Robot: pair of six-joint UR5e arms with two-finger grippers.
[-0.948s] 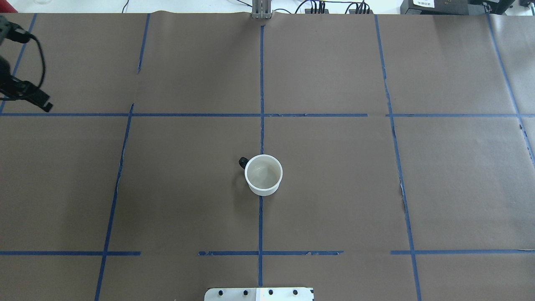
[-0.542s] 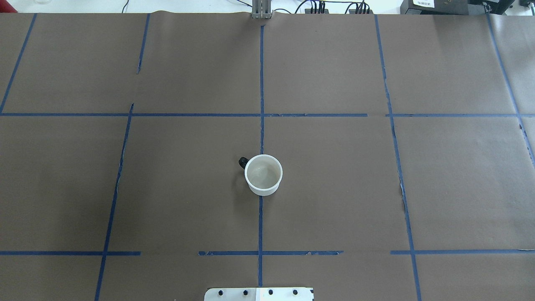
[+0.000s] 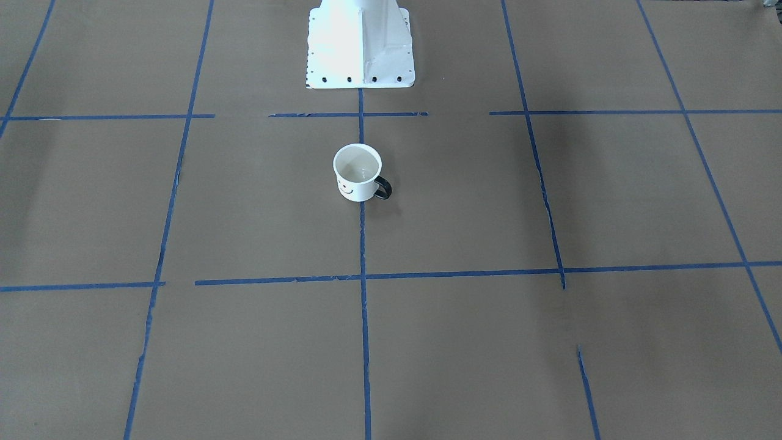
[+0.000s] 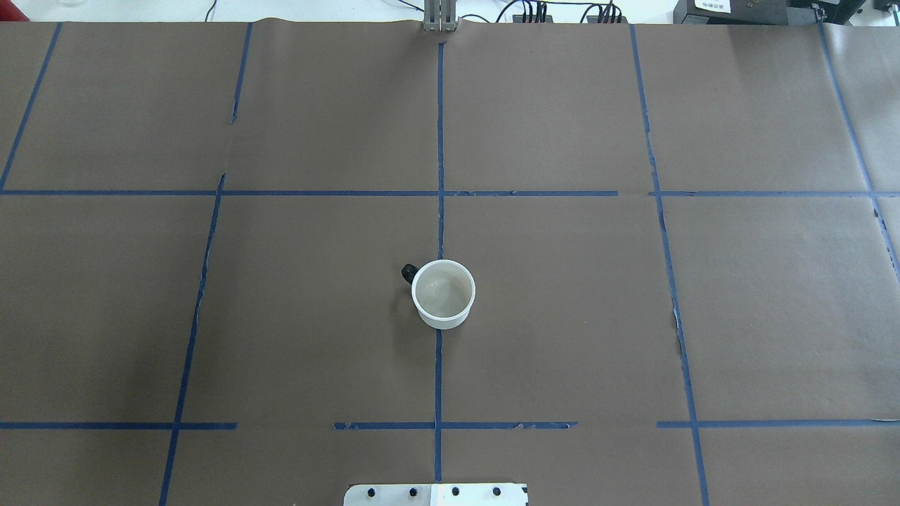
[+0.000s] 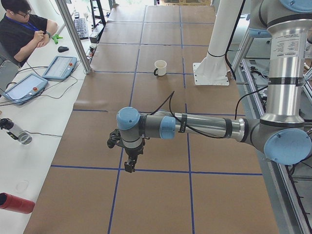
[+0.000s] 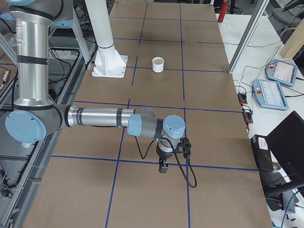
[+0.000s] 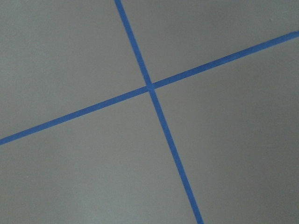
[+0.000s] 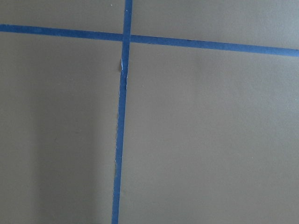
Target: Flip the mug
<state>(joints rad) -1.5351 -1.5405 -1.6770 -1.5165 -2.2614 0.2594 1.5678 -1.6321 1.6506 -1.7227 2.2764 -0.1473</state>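
The white mug stands upright, mouth up, near the middle of the brown table. Its black handle points to the overhead view's left. Its smiley face shows in the front-facing view. The mug also shows in the left view and the right view. My left gripper hangs high over the table, far from the mug, seen only in the left view. My right gripper hangs likewise, seen only in the right view. I cannot tell whether either is open or shut. Both wrist views show only paper and tape.
Blue tape lines divide the brown paper into squares. The white robot base stands behind the mug. An operator sits at a side table with tablets, and a red bottle lies there.
The left arm, seen at the overhead view's left edge 0.9 s ago, has moved out of that view. The mug has not moved.
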